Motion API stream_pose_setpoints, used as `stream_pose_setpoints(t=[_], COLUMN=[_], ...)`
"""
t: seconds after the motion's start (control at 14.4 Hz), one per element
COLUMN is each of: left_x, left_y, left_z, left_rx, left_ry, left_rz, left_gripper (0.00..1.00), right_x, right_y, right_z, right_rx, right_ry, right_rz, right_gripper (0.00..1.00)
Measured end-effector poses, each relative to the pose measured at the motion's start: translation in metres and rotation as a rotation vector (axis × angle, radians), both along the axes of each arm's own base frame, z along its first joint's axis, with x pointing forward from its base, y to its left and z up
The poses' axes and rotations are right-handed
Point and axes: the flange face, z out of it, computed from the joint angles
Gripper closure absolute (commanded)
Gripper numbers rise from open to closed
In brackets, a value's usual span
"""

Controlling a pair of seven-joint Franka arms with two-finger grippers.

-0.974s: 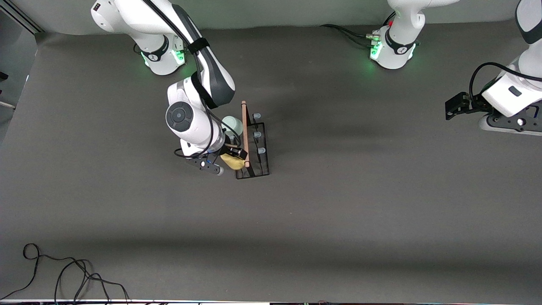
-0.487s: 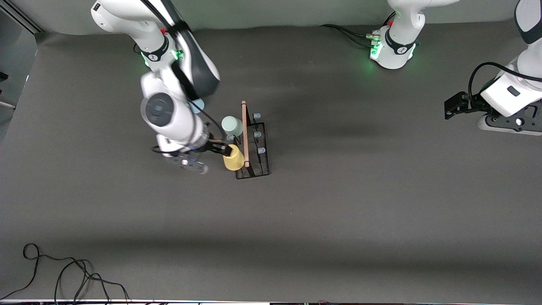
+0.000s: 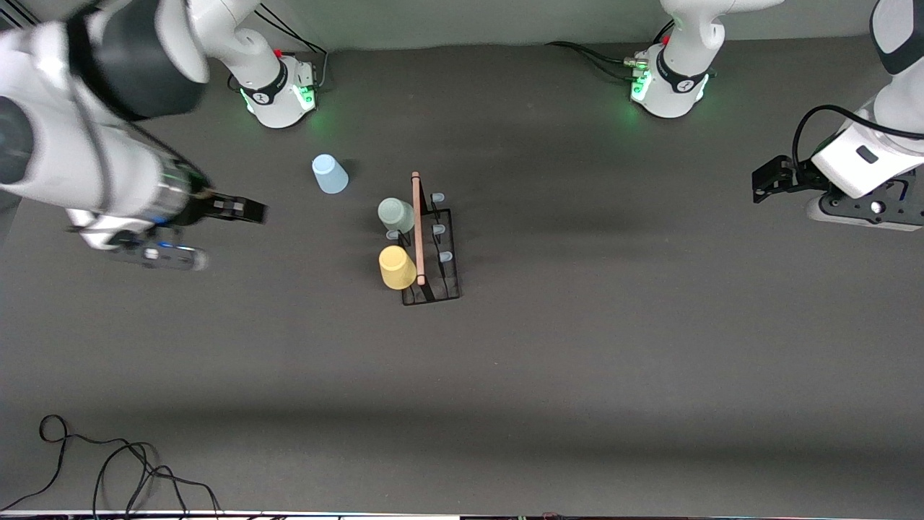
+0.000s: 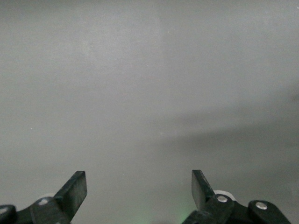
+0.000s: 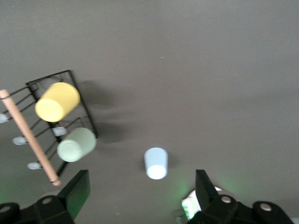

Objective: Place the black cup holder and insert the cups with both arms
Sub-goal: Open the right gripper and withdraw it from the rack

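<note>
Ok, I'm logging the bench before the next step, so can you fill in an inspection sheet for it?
Surface: dark grey table, flat, no spills.
Job's things: black cup rack at mid-table; yellow cup and grey-green cup on its prongs; blue cup on the table toward the right arm's end, apart from the rack.
Clutter: nothing seen.
Grippers: right claw open, empty, over bare table toward its own end; left claw open, empty, waiting at its end.
Cables: black loose cable on the table edge nearest the front camera; leads at both bases.
Surroundings: pale wall along the bases.
</note>
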Motion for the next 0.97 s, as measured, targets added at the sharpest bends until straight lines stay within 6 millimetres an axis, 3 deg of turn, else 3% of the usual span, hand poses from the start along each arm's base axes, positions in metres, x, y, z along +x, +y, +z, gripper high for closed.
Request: stream_pose_setpoints(t=[0.14, 0.28, 0.49, 0.97], left_x=[0.000, 0.000, 0.000, -0.001], left_y=[-0.004, -0.004, -0.004, -0.004], left_z=[0.000, 0.001, 0.003, 0.009], left_rx=[0.000, 0.000, 0.000, 0.000], left_ry=[-0.002, -0.004, -0.008, -0.020], left_rz=[-0.007, -0.008, -0.008, -0.007], left_gripper=[0.00, 0.00, 0.00, 0.00], right_x=[-0.001, -0.002, -0.001, 0.005], right_y=[-0.027, -0.036, -0.047, -0.109], right_z=[0.016, 0.023, 0.026, 0.026], right_rx=[-0.046, -0.076, -0.091, -0.001], right_ry=[-0.025, -0.037, -0.040, -0.031], right_rz=[0.033, 0.054, 0.041, 0.040], right_gripper=[0.00, 0.00, 0.00, 0.00])
